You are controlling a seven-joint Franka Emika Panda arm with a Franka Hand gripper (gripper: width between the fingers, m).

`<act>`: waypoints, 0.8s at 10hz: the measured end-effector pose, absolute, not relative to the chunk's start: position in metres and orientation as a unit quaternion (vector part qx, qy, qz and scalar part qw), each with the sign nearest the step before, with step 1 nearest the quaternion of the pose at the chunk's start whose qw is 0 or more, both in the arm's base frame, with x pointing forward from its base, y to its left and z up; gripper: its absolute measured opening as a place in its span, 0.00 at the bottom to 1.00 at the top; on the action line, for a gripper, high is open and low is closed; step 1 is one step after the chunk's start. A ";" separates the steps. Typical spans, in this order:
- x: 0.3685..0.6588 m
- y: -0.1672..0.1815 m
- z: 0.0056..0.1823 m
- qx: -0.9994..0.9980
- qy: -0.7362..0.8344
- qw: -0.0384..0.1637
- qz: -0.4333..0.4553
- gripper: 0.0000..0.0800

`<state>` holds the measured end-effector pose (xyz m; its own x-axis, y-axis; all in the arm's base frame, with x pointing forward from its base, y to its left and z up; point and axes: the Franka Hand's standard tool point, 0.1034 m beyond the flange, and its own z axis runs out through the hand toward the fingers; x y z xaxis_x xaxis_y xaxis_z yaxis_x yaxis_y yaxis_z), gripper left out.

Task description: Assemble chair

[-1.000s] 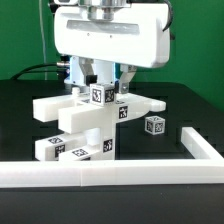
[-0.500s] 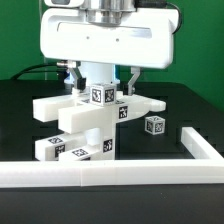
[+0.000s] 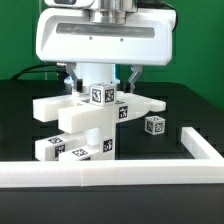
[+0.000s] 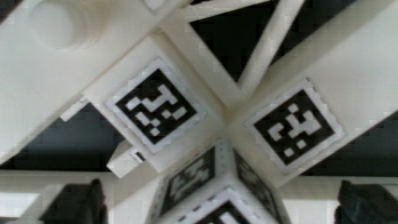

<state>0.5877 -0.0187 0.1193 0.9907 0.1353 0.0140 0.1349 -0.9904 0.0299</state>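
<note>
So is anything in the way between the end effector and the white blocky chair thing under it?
Nothing visible does. The end effector hangs open right above the white blocky plastic chair structure, fingers either side of its tagged top block. The small white tagged cube sits apart, on the exterior view's right.

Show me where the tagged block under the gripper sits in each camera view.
Exterior view: the tagged block tops the chair assembly mid-picture, between the open gripper fingers.
Wrist view: the same block fills the centre, close up, two tagged faces showing.
Shared landmark: the corner edge where those two tagged faces meet.
</note>
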 end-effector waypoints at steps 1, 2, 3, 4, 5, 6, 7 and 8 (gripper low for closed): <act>0.589 -0.019 0.120 0.993 0.115 0.014 0.008 0.81; 0.589 -0.021 0.121 0.988 0.151 0.014 0.009 0.81; 0.589 -0.021 0.121 0.981 0.193 0.014 0.008 0.81; 0.589 -0.020 0.121 0.973 0.232 0.015 0.007 0.81; 0.589 -0.018 0.121 0.964 0.266 0.015 0.007 0.81; 0.590 -0.016 0.121 0.960 0.280 0.018 0.006 0.81; 0.590 -0.015 0.121 0.957 0.290 0.022 0.004 0.81; 0.589 -0.016 0.121 0.958 0.287 0.022 0.003 0.81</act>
<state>0.5894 -0.0161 0.1209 0.8347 0.5507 -0.0059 0.5504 -0.8337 0.0437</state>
